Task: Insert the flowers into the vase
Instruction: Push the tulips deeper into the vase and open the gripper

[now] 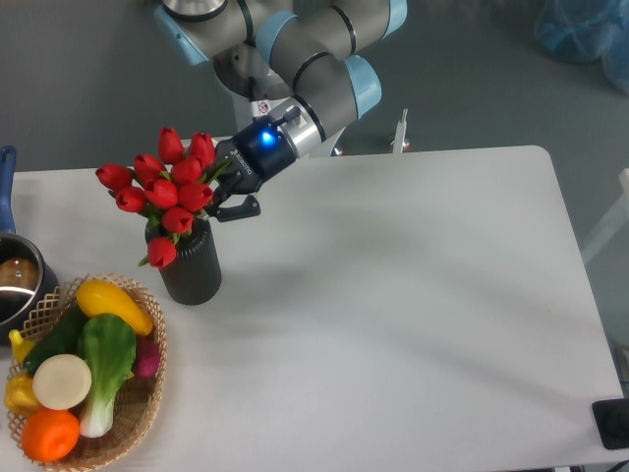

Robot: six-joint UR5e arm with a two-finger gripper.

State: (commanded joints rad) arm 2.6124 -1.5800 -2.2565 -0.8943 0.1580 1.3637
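Note:
The flowers (167, 192), a bunch of red tulip buds on green stems, stand with their stems down in the vase (189, 264), a black ribbed cylinder at the table's left. One bud droops over the vase's left rim. My gripper (228, 189) is just right of the bunch at bud height, above the vase mouth. Its jaws are spread, and the lower finger (242, 208) shows clear of the stems. The buds partly hide the upper finger.
A wicker basket (147, 393) of toy vegetables sits at the front left, close below the vase. A metal pot (15, 280) with a blue handle is at the left edge. The robot's base stands behind the table's far edge.

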